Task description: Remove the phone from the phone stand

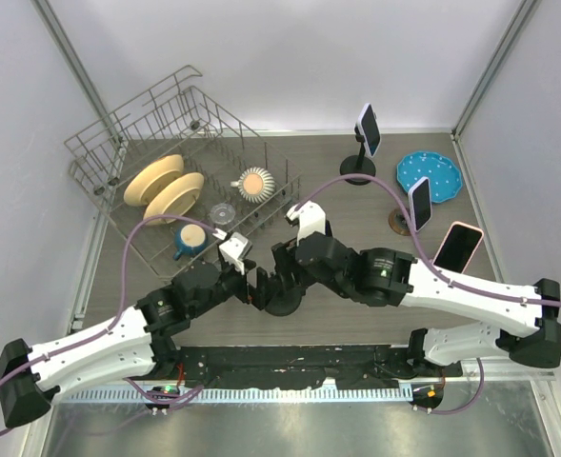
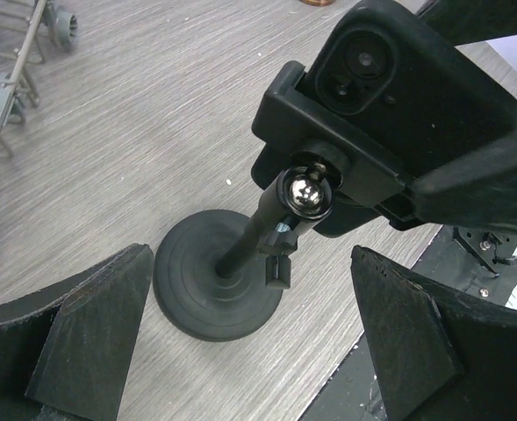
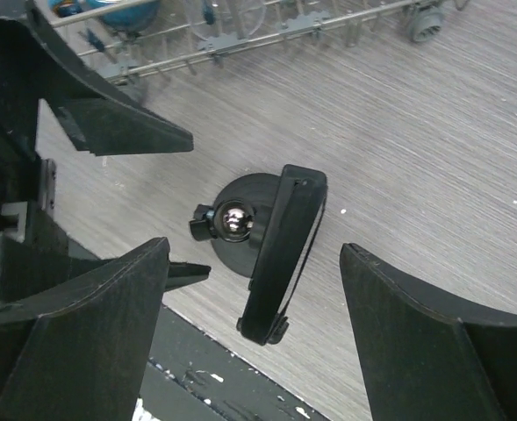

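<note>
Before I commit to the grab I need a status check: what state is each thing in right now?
phone: clamped in the stand's holder.
phone stand: upright, base flat on the table.
right gripper: open, one finger on each side of the phone, not touching it.
left gripper: open, empty.
plates: standing on edge in the dish rack.

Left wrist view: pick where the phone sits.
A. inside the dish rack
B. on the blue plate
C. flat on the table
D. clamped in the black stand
D: the phone is held in the cradle of the black stand, raised above its round base.
</note>
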`<state>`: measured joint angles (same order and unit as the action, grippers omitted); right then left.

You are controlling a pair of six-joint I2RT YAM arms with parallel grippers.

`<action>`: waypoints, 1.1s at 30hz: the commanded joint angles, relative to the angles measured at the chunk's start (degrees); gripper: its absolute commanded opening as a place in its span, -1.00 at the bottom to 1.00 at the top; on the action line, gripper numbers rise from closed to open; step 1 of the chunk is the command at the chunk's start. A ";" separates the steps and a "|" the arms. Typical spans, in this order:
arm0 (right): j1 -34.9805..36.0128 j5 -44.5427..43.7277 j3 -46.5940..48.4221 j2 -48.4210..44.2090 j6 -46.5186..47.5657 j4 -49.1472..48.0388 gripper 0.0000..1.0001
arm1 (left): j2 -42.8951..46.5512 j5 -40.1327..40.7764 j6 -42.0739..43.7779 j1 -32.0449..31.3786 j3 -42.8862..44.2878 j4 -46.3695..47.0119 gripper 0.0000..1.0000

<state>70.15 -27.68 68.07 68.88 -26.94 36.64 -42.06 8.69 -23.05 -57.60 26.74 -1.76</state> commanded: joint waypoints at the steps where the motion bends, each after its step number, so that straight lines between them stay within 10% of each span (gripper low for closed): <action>1: 1.22 -9.84 2.94 2.30 -4.08 4.84 0.63 | -1.52 -2.80 4.41 0.12 -1.78 10.89 0.99; 7: 1.57 -9.41 1.63 2.05 -4.70 3.96 0.22 | -5.22 -4.38 8.01 0.12 -3.10 16.34 1.00; 17: 1.57 -7.47 -0.04 2.22 -0.49 -0.95 -0.98 | -10.84 -8.16 15.13 0.21 -4.07 24.69 0.72; 28: 1.57 -9.40 -3.82 1.43 3.56 -9.92 -0.98 | -16.82 -4.65 17.33 0.21 -3.19 29.71 0.31; 33: 1.48 -10.72 -6.98 0.55 6.01 -14.75 -0.98 | -18.40 -2.63 18.39 0.21 -2.92 31.46 -0.24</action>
<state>71.53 -36.40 63.57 70.72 -22.87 30.09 -59.81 3.07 -6.87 -57.60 22.98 23.70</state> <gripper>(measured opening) 0.205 0.511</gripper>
